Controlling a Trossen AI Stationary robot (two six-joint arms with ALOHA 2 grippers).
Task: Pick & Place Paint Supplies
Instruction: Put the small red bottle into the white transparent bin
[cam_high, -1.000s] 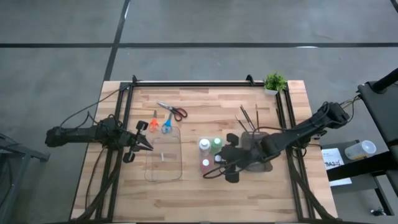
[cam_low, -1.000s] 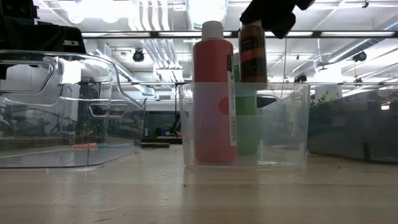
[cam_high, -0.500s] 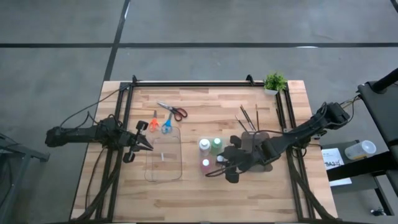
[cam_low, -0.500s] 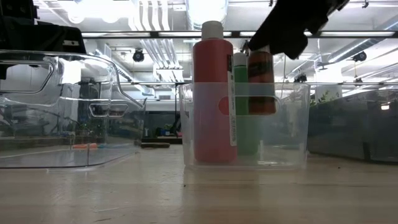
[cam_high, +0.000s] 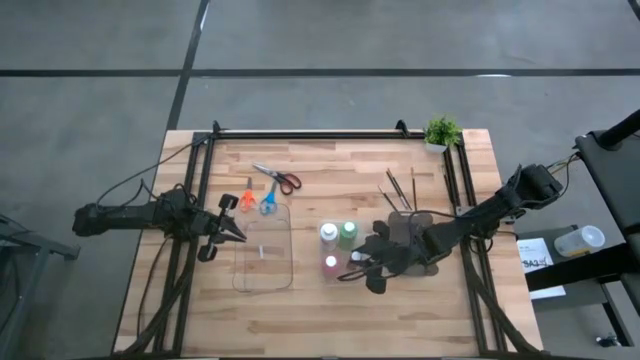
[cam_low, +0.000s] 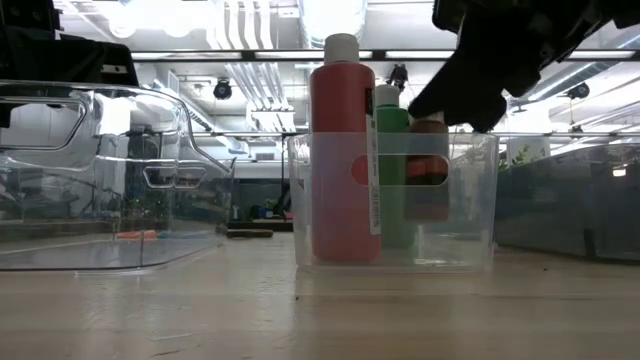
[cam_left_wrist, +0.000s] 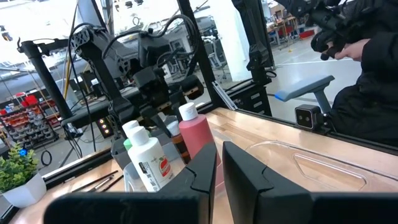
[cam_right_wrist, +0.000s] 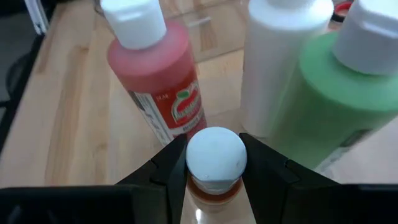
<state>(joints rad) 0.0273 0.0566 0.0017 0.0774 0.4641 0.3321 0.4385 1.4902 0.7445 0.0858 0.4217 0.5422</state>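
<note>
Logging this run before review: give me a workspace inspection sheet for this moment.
Surface: wooden table, black frame rails along its edges.
Job's things: red bottle, green bottle and white bottle stand in a small clear bin; brown bottle being lowered in. Three scissors and brushes lie loose.
Clutter: clear tray, dark grey tray, potted plant.
Grippers: right hand shut on the brown bottle's cap; left hand waits at the clear tray's edge, nothing held.
Cables: black leads along both arms.
Surroundings: a seated person in dark clothing in the left wrist view.
</note>
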